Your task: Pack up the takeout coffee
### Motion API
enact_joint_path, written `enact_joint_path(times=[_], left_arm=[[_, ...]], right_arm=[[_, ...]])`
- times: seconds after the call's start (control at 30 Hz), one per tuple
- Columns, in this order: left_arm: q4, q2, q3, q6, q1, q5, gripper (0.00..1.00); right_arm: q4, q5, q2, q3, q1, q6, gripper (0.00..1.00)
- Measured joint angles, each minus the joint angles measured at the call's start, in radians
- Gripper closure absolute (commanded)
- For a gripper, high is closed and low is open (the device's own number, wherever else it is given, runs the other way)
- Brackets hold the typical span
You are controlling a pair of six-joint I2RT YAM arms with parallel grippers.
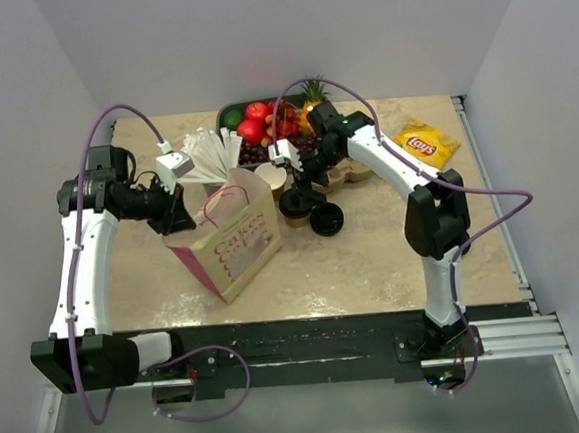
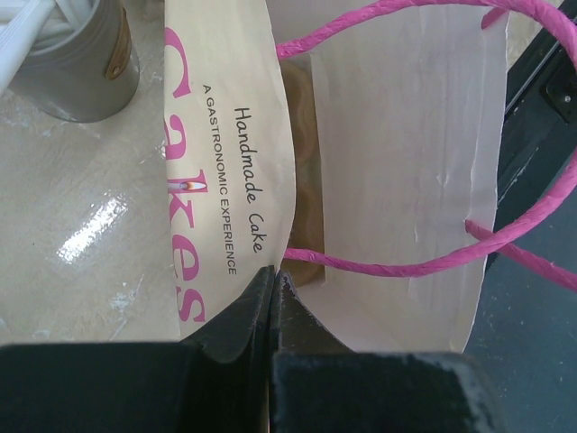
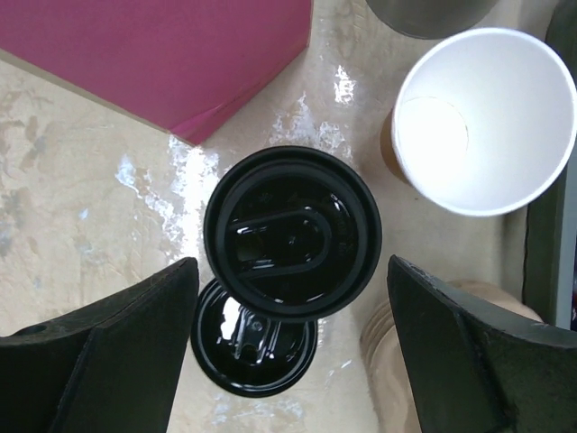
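Black fingers [image 2: 243, 316] of the left hand [image 2: 273, 278] fill the bottom of the left wrist view. They are pressed together on the near rim of the paper bag [image 2: 406, 135] and pinch that edge. The bag stands upright on the counter [image 2: 72, 207] with its mouth open, pink cord handles [image 2: 424, 262] looping across it, and "Handmade Cake" is printed on its front panel.

Just right of the bag sits the takeout coffee [image 3: 293, 230], upright, its black lid on. The right hand [image 3: 293, 263] is spread wide with one finger on each side of the cup. There is a gap on both sides, and it holds nothing. A loose black lid [image 3: 257, 361] lies flat beside the cup's base. A lidless cup [image 3: 482, 117], white inside, stands close by.

Farther back, a grey metal holder [image 1: 204, 155] of white sticks stands behind the bag. A dark tray of fruit [image 1: 262, 118] sits at the far edge of the counter, and a yellow chip bag [image 1: 427, 145] lies off to the right — well apart from the coffee.
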Motion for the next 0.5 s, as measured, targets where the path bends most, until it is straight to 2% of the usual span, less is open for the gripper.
enact_joint_path(times=[0.33,0.5], left_arm=[[0.019,-0.01,-0.015,-0.017,0.0,0.01,1.0],[0.032,-0.023,-0.017,-0.026,0.0,0.01,1.0]], right_arm=[[-0.085,0.014,0.063,0.039,0.031,-0.126,0.12],[-0.107,0.014,0.065,0.059,0.037,-0.145,0.17]])
